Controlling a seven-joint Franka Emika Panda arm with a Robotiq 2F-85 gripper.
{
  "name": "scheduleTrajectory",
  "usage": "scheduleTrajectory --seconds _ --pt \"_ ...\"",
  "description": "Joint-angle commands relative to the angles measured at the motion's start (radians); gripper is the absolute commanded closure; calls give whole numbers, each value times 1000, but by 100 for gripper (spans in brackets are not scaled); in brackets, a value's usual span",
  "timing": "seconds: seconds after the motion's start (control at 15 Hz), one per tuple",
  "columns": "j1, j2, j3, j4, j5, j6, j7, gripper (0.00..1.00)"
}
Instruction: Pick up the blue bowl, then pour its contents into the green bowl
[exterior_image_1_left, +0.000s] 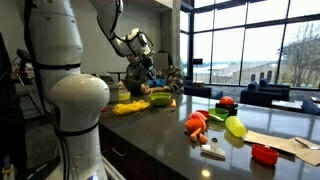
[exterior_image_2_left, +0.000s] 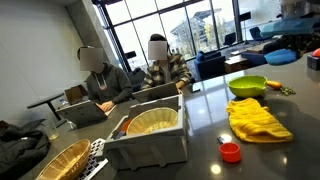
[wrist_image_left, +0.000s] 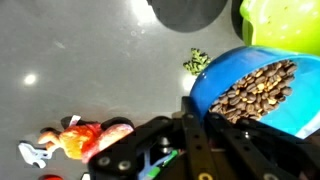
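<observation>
My gripper (wrist_image_left: 196, 108) is shut on the rim of the blue bowl (wrist_image_left: 225, 85), which is full of brown beans. It holds the bowl above the dark counter, roughly level. The green bowl (wrist_image_left: 285, 20) lies just beyond the blue bowl in the wrist view, at the top right. In an exterior view the blue bowl (exterior_image_2_left: 283, 57) hangs above and to the right of the green bowl (exterior_image_2_left: 247, 85). In an exterior view my gripper (exterior_image_1_left: 141, 62) is above the green bowl (exterior_image_1_left: 160, 98) at the far end of the counter.
A yellow cloth (exterior_image_2_left: 258, 120) and a small red bowl (exterior_image_2_left: 230, 151) lie near the green bowl. A white bin (exterior_image_2_left: 150, 140) stands beside them. Toys (exterior_image_1_left: 200, 124), a lime-yellow rounded object (exterior_image_1_left: 235, 126) and a small green toy (wrist_image_left: 197, 62) are on the counter. Two people sit behind.
</observation>
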Motion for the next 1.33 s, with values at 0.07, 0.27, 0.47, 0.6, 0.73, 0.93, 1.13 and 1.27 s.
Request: scheduleTrajectory --seconds 0.07,0.27,0.47,0.6,0.73,0.93,1.13,1.27 --pt "30 56 43 130 -11 -73 -69 99" --pt "46 94 54 193 -10 -101 -100 99" --pt "61 135 52 256 15 -128 -148 99" --pt "72 170 51 299 24 -151 -173 99" --pt "83 204 49 340 26 -175 -190 99" --pt "104 247 45 392 23 -204 -208 99" --pt "126 290 41 442 22 -233 -222 99" --pt "141 313 40 471 25 -255 -233 99"
